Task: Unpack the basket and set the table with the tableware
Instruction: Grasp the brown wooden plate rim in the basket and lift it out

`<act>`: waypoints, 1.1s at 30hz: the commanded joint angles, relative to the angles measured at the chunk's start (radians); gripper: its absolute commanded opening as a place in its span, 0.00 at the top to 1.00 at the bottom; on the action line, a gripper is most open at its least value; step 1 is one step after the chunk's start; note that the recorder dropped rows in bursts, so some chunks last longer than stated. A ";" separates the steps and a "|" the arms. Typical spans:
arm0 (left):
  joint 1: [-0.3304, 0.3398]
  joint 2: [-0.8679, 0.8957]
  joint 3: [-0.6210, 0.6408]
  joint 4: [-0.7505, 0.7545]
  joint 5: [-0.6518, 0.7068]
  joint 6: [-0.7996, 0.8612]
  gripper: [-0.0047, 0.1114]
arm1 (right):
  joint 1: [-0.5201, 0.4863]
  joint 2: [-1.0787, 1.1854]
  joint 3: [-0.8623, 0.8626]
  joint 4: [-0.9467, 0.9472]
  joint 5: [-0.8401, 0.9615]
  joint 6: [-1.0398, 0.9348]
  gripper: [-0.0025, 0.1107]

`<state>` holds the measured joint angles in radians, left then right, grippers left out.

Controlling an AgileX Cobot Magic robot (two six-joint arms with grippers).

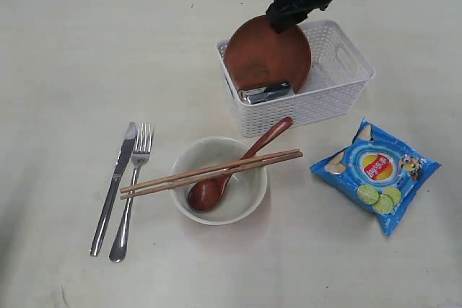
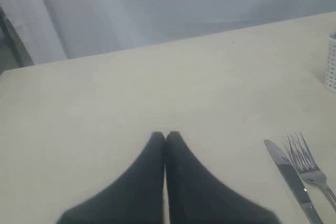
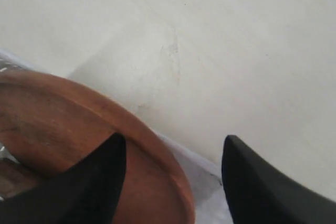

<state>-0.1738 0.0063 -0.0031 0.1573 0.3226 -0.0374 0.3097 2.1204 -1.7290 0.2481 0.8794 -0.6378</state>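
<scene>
The white basket [image 1: 346, 63] stands on the table [image 1: 72, 48] at the back right. A round brown plate [image 1: 260, 55] leans on edge inside it, with a steel cup [image 1: 267, 93] lying at its foot. My right gripper [image 1: 285, 19] is at the plate's top rim. In the right wrist view it [image 3: 174, 139] is open, one finger over the plate's [image 3: 63, 114] face and the other beyond the rim. An off-white bowl [image 1: 189, 156] holds the wooden spoon [image 1: 216, 189], with chopsticks [image 1: 209, 173] across it. Knife [image 1: 113, 185] and fork [image 1: 131, 192] lie to the left. My left gripper [image 2: 166, 135] is shut and empty above bare table.
A blue chip bag [image 1: 377, 172] lies on the table right of the bowl, in front of the basket. In the left wrist view the knife [image 2: 291, 177] and fork [image 2: 307, 163] lie off to one side, and a corner of the basket [image 2: 331, 61] shows at the frame's edge.
</scene>
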 commanded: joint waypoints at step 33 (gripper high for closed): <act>-0.002 -0.006 0.003 0.003 0.002 -0.006 0.96 | -0.179 -0.018 -0.010 -0.335 -0.080 0.293 0.98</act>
<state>-0.1738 0.0063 -0.0031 0.1573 0.3226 -0.0374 0.1791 2.1285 -1.7404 -0.0432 0.8012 -0.3988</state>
